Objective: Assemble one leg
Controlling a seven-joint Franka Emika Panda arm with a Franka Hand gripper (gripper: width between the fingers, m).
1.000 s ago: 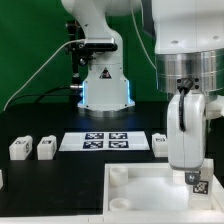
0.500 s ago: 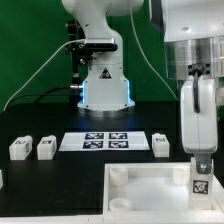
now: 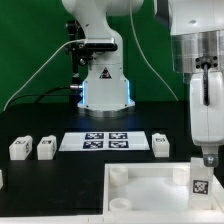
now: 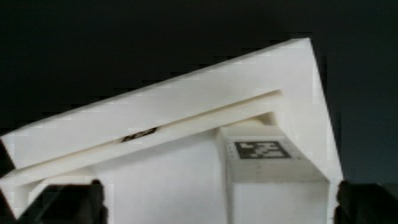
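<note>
Black tabletop (image 3: 60, 175) carries the panel (image 3: 150, 190); the tagged white leg (image 3: 199, 183) stands under the opened tool (image 3: 207, 160).

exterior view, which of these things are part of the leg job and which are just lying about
In the job:
- leg, standing at the white panel's corner
- white panel
- gripper, open above the leg

Lying about:
- four loose white blocks on the table
- marker board

No readable words or numbers, only black-and-white fiducial tags on the leg (image 3: 198, 184), marker board (image 3: 106, 141)
</note>
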